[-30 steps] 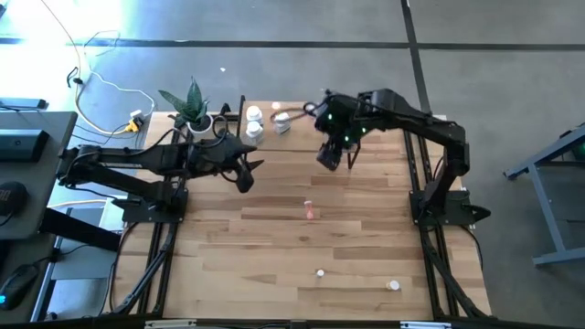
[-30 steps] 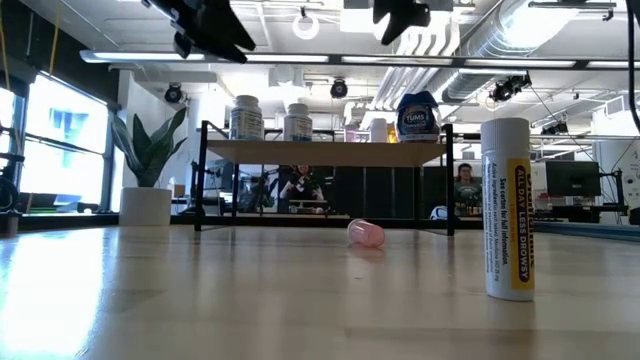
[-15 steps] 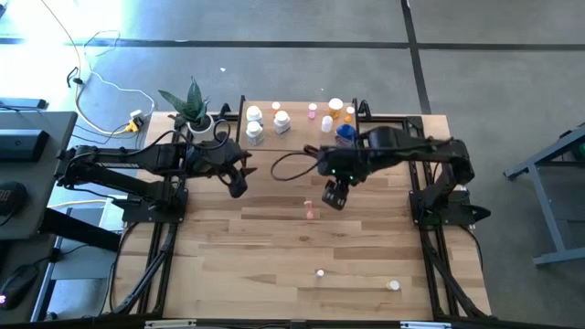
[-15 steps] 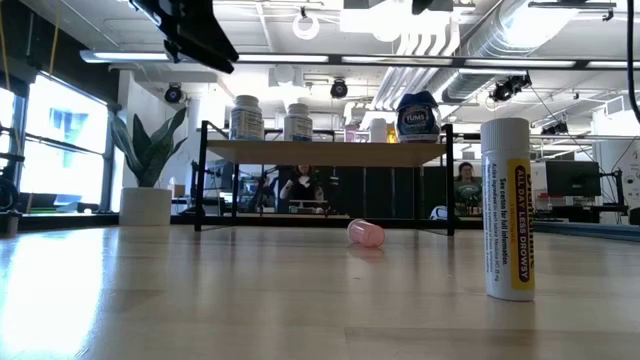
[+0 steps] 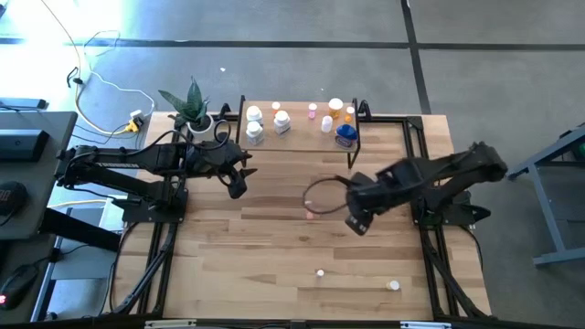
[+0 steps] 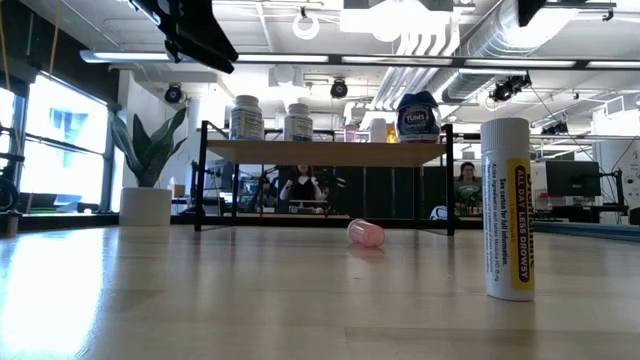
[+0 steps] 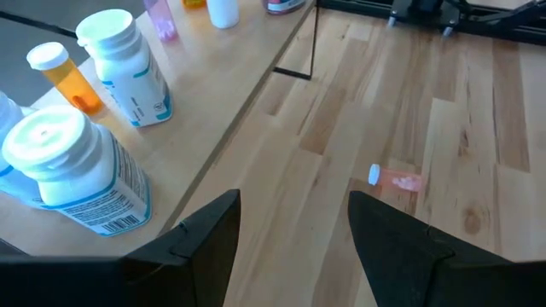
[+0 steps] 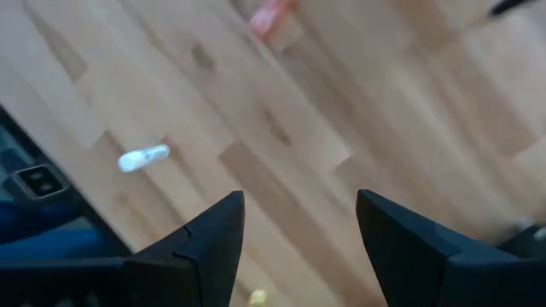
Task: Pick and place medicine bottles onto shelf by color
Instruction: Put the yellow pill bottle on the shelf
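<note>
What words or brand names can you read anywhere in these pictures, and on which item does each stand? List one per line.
"TUMS": blue-labelled bottle on the shelf.
"ALL DAY LESS DROWSY": tall white bottle on the table.
Its small print and the other bottles' labels are too small to read.

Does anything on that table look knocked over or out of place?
Yes. A pink bottle lies on its side on the tabletop in front of the shelf, while the bottles on the shelf stand upright. Two white bottles also stand apart near the table's front edge, far from the shelf.
</note>
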`<state>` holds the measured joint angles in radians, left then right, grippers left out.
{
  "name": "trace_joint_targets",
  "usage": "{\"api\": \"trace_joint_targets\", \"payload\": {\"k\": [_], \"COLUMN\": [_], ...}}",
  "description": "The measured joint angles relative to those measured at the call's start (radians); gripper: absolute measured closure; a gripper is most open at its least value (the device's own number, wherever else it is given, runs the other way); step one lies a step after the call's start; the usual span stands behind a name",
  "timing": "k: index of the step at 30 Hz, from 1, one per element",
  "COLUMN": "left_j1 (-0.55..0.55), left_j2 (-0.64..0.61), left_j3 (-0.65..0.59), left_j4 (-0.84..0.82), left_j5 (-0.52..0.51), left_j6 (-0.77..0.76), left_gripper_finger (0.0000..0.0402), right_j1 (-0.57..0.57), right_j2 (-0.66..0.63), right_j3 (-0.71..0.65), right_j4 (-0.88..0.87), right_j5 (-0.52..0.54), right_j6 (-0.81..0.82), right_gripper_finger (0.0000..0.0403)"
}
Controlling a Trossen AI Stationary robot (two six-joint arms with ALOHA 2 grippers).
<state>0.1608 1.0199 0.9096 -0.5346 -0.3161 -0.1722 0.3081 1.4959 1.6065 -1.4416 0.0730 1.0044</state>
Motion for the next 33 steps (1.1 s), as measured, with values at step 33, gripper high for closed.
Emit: {"api": "trace_joint_targets", "payload": {"k": [33], "left_j1": [0.000], "left_j2": [0.001], "left_j3": [0.000], "left_j4": [0.001], "left_j5": [-0.009], "left_j6": [-0.061], "left_gripper_finger": [0.0193], "right_j1": [0.537], "right_j2": [-0.127], "right_j3": [-0.430], "right_j4": [0.311], "right_j5": [-0.055], "right_j6": [0.834], "right_gripper_finger": [0.0185]}}
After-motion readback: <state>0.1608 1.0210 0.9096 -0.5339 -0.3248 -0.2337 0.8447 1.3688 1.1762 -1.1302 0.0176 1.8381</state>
